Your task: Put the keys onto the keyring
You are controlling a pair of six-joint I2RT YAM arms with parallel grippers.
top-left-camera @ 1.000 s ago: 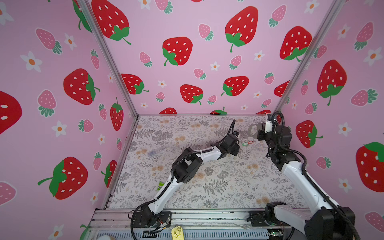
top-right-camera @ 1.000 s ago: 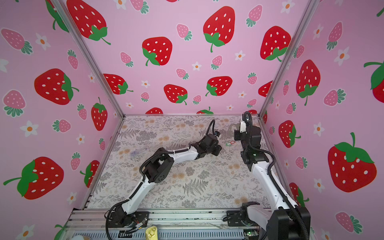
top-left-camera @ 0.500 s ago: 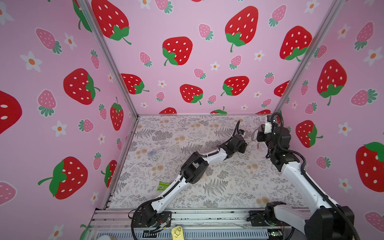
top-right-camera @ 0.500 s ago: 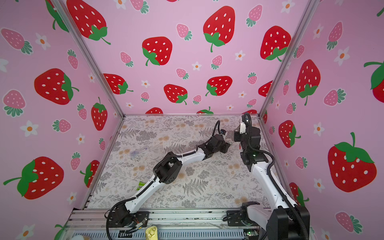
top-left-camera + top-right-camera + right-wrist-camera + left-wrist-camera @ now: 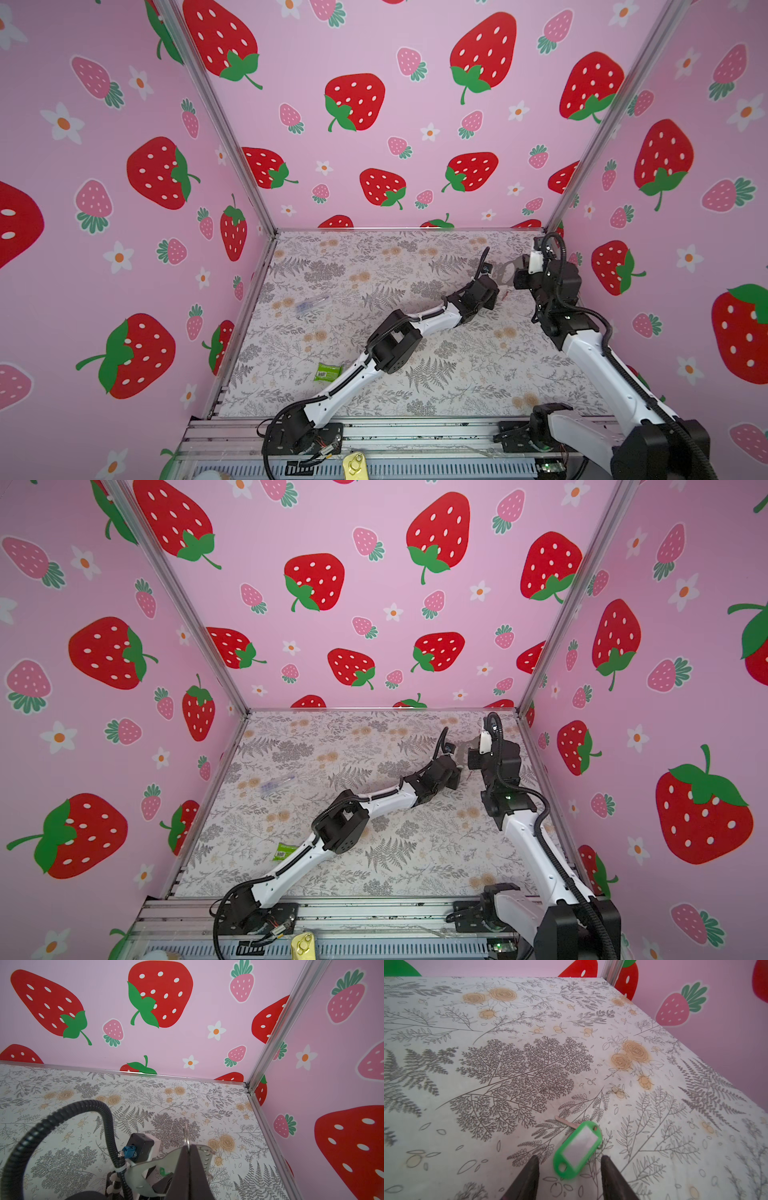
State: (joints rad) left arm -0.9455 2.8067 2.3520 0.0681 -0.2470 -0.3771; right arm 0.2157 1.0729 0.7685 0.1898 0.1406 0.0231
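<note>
A green key tag (image 5: 578, 1150) with a white label lies flat on the floral table, a metal key (image 5: 566, 1121) poking out beside it. My left gripper (image 5: 569, 1157) is open around it, one dark finger (image 5: 529, 1176) on each side, neither touching. In a top view the left gripper (image 5: 495, 291) reaches across to the back right, close to my right gripper (image 5: 510, 272). The right gripper (image 5: 188, 1146) is shut on a thin metal ring (image 5: 186, 1136) of the keyring, whose greyish strap loop (image 5: 141, 1169) curves out beside its fingers. A small red-orange key tag (image 5: 505, 296) shows just past the left gripper.
A green packet with a barcode label (image 5: 327, 371) lies by the left arm's forearm. A clear plastic item (image 5: 312, 302) lies at the left of the table. The right wall (image 5: 311, 1105) and back wall (image 5: 187, 1047) meet close behind both grippers.
My left arm has stretched to the right, bringing its gripper over the keys and next to the right gripper; its jaws opened slightly. The right arm has stayed where it was.
</note>
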